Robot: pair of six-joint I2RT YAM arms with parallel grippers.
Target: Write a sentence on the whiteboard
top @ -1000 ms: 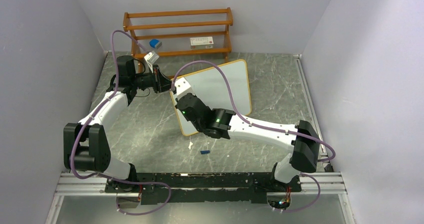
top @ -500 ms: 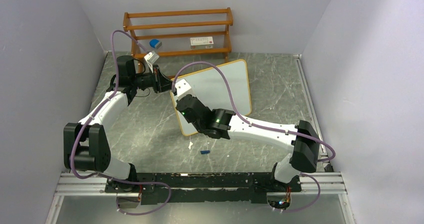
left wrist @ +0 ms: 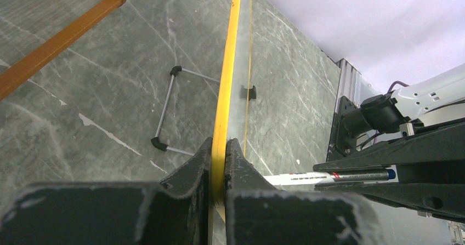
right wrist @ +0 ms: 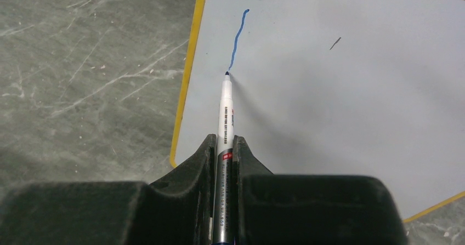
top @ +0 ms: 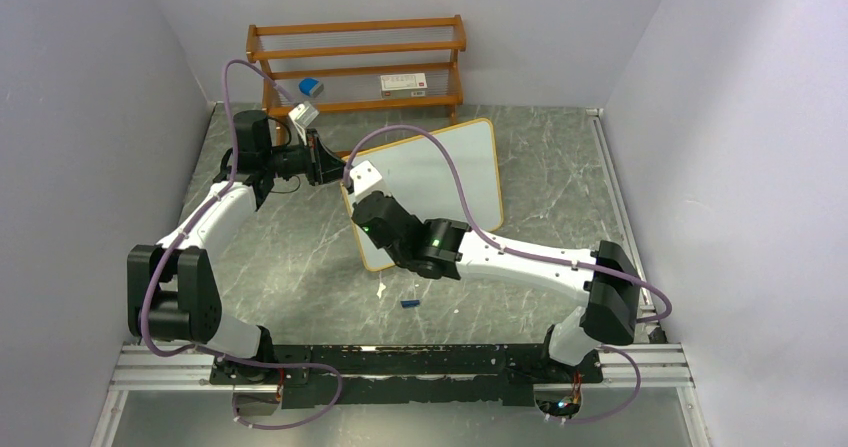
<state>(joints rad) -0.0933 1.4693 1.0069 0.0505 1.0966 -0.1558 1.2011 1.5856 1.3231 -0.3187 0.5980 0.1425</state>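
Observation:
The whiteboard (top: 450, 167), white with a thin yellow-orange frame, stands tilted on the table. My left gripper (left wrist: 219, 146) is shut on the frame at the board's left edge (left wrist: 230, 64). My right gripper (right wrist: 225, 143) is shut on a white marker (right wrist: 226, 108) with a blue tip. The tip touches the board (right wrist: 329, 102) near its left edge. One wavy blue stroke (right wrist: 237, 36) runs from the tip toward the upper corner; a short dark stroke is to the right of it. In the left wrist view the marker (left wrist: 307, 177) lies against the board's face.
A brown wooden rack (top: 357, 62) stands at the back with a blue item (top: 310, 86) and a white box (top: 404, 83) on it. A small blue cap (top: 408, 303) lies on the table near the arms. The board's wire stand (left wrist: 164, 113) sits behind it.
My right wrist has slid a little toward the near side along the board's left edge with the marker. The left arm has not moved.

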